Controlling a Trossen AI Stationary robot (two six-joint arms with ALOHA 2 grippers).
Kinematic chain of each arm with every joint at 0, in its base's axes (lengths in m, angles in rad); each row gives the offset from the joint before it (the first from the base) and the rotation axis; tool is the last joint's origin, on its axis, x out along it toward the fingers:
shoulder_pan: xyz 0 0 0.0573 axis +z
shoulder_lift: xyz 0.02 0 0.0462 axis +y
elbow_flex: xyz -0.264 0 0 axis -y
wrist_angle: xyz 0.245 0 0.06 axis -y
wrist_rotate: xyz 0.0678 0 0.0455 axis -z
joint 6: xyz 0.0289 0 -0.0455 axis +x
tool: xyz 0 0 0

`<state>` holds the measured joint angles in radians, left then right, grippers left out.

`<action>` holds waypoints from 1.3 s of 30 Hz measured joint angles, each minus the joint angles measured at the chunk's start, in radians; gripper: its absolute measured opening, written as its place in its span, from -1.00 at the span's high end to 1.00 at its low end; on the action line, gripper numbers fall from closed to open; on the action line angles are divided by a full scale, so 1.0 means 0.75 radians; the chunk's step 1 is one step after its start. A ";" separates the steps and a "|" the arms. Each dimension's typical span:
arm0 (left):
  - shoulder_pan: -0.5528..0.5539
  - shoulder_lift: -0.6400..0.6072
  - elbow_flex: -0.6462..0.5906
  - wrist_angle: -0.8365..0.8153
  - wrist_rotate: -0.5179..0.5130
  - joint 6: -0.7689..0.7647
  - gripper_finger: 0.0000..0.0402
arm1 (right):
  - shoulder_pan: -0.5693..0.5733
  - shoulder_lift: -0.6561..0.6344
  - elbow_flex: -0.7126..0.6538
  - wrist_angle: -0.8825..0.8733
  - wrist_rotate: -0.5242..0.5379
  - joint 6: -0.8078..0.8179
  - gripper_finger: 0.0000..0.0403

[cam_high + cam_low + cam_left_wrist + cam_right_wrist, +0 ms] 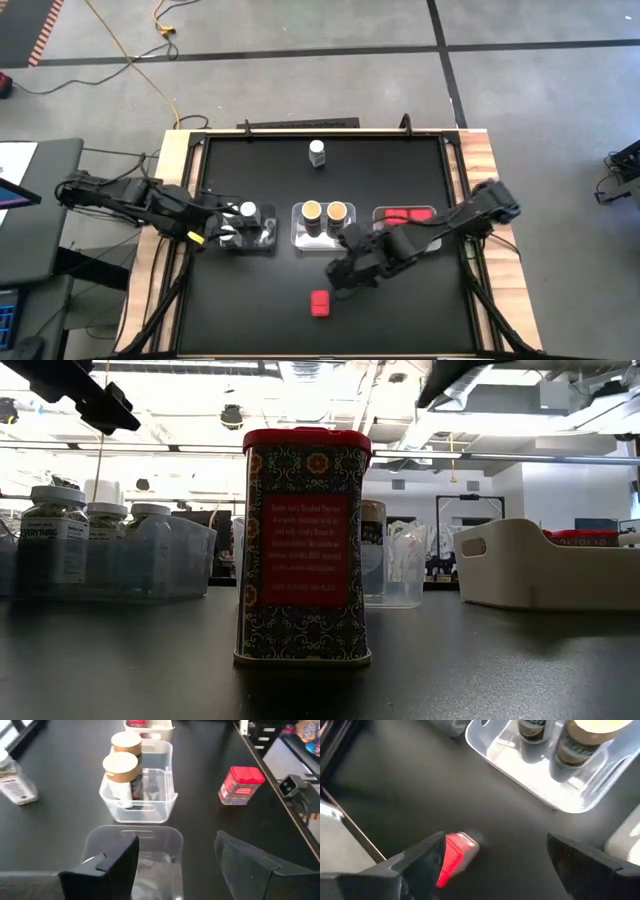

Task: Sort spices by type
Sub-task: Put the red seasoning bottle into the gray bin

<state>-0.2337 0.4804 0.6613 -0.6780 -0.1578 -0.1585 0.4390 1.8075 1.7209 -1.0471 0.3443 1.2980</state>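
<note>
Facing low view: red packet (304, 545) label.

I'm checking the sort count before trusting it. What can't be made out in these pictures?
- High view: how many red packets are in the right tray; the right arm covers it.
- High view: jar count in the left tray; the left gripper overlaps it.
- Low view: the near red packet hides the middle tray.

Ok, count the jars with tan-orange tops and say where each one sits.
2. Both stand side by side in the middle clear tray: the left jar and the right jar. No others show, though the arms could hide one.
</note>
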 joint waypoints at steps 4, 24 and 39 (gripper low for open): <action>0.000 -0.040 0.000 -0.022 -0.012 0.010 -0.24 | -0.015 0.207 0.283 -0.127 -0.008 0.142 -0.85; 0.000 -0.036 0.001 -0.062 -0.016 0.046 -0.24 | 0.079 0.696 0.840 -0.376 -0.257 0.700 -0.85; -0.001 -0.036 0.001 -0.060 -0.016 0.056 -0.24 | 0.066 0.777 0.840 -0.258 -0.266 0.629 -0.85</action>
<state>-0.2340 0.4534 0.6621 -0.7231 -0.1696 -0.1162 0.4883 2.3903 2.3510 -1.2406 0.1445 1.7700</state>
